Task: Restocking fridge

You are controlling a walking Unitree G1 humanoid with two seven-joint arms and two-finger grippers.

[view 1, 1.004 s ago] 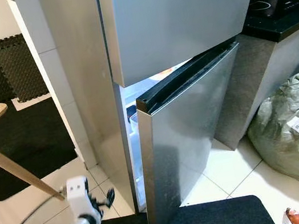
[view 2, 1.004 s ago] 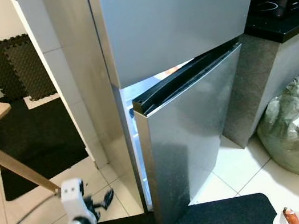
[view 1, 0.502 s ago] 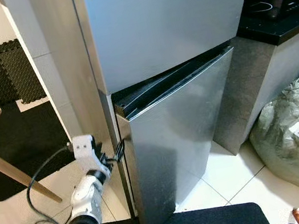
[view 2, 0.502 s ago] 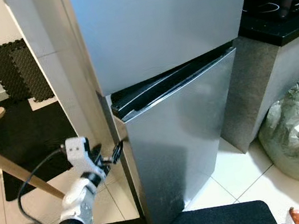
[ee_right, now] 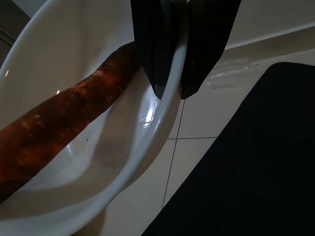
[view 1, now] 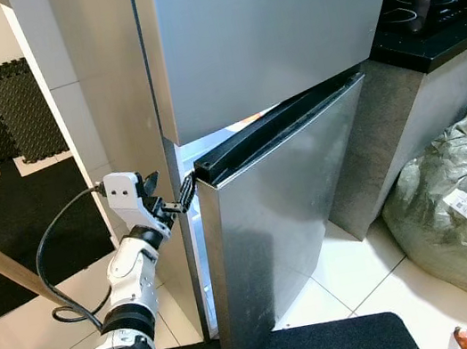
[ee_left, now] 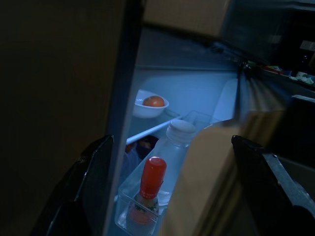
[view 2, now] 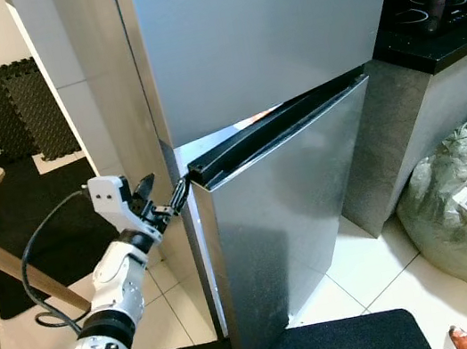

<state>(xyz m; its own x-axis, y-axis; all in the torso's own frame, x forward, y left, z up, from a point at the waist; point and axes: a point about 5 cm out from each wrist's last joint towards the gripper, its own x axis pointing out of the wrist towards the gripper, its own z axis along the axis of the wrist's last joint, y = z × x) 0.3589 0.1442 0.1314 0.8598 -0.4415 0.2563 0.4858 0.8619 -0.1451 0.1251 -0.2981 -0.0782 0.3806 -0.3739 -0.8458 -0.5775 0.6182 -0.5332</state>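
Fingers of the left tool (view 1: pixel 174 197) spread at the ajar fridge door (view 1: pixel 287 219) edge; right tool (ee_right: pixel 179 59) pinches a bowl (ee_right: pixel 74 128) rim.

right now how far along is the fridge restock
Early. Done: lower fridge door is ajar. In hand: left gripper, open, sits at the door's top corner; right gripper is shut on the rim of a white bowl holding a carrot. Left: widen the door, shelve the bowl.

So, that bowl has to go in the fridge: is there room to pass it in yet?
Not yet. The lit gap between fridge body and lower door is narrow, with the left gripper at its top. The door bin with bottles is crowded; the shelf beside the small bowl looks bare.
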